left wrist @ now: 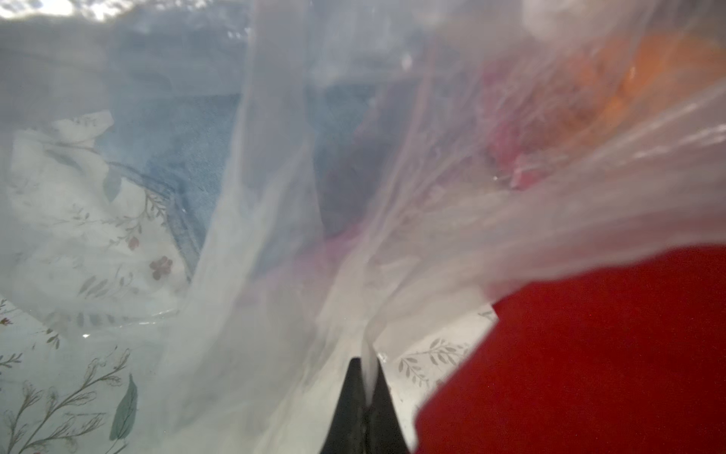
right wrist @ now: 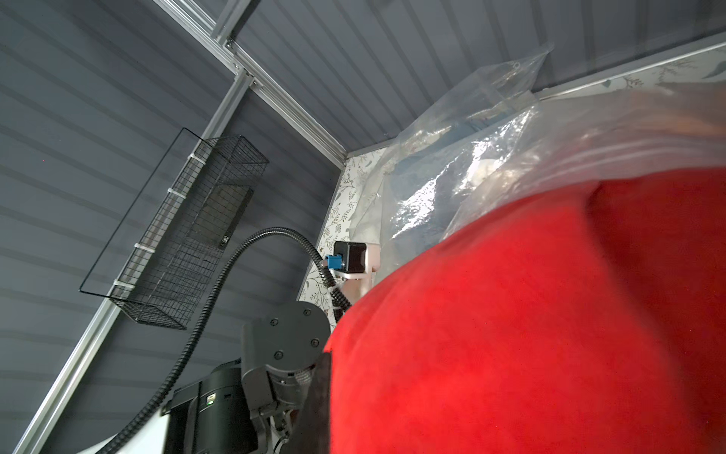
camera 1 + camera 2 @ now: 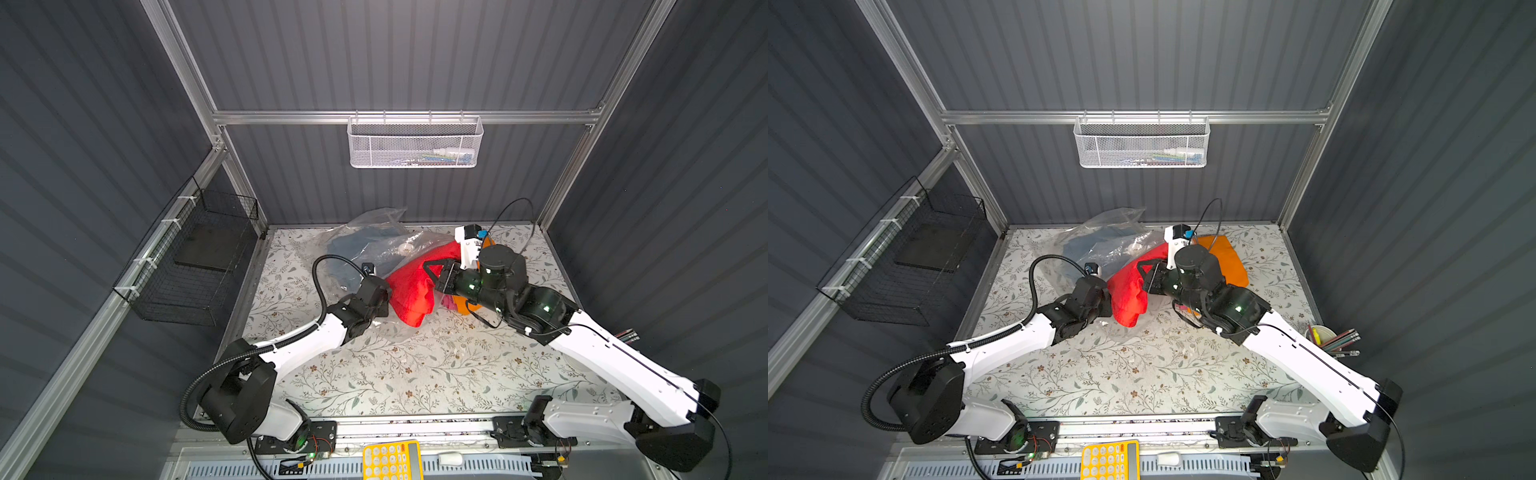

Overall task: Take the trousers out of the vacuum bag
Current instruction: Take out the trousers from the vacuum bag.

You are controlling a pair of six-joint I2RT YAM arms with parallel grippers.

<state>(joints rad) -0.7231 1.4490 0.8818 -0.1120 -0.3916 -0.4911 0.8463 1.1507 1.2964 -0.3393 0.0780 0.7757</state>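
The clear vacuum bag [image 3: 374,232] lies crumpled at the back of the table, with light blue denim trousers [image 3: 353,249] inside. In the left wrist view my left gripper [image 1: 367,365] is shut on a fold of the bag's plastic [image 1: 275,196]. My right gripper [image 3: 430,270] is shut on the red trousers [image 3: 409,291], which hang from it, half out of the bag's mouth. They fill the lower right of the right wrist view [image 2: 510,314], where one finger [image 2: 320,393] shows. Orange trousers [image 3: 1225,257] lie on the table behind the right arm. A bit of pink cloth [image 3: 1181,307] shows under it.
A black wire basket [image 3: 195,257] hangs on the left wall and a white mesh basket [image 3: 415,143] on the back rail. A cup of pencils [image 3: 1325,334] stands at the table's right edge. A yellow calculator [image 3: 390,459] lies in front.
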